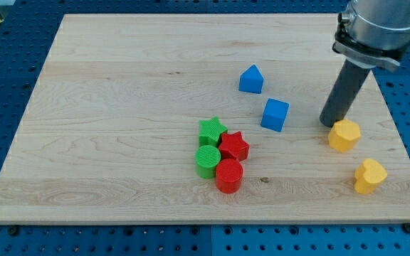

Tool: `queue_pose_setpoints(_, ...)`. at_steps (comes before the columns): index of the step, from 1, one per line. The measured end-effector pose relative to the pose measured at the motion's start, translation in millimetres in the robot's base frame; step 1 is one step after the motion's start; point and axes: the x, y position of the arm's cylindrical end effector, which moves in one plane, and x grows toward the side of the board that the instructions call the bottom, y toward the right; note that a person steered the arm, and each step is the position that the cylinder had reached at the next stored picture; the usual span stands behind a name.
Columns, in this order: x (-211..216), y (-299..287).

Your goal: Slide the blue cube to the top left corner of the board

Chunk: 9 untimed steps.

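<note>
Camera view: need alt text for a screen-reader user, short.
My tip rests on the wooden board right of the blue cube, touching the yellow hexagonal block. A blue house-shaped block sits above the cube; green and red stars and cylinders cluster lower centre, and a yellow heart lies at lower right.

Bright, even light falls on the pale worktop (119,107); shadows are short and soft beneath the blocks. Focus is sharp throughout, without glare or blur.

Wooden board (119,107) with my tip (329,124) touching a yellow block (344,135), the blue cube (275,114) near on the view's left.
</note>
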Motion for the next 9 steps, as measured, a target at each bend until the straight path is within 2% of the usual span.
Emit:
queue_pose_setpoints(2,30,13)
queue_pose_setpoints(3,21,7)
queue_pose_setpoints(4,16,-24)
queue_pose_setpoints(6,16,-31)
queue_pose_setpoints(7,-16,-45)
queue_pose_setpoints(8,-36,-88)
queue_pose_setpoints(9,-36,-93)
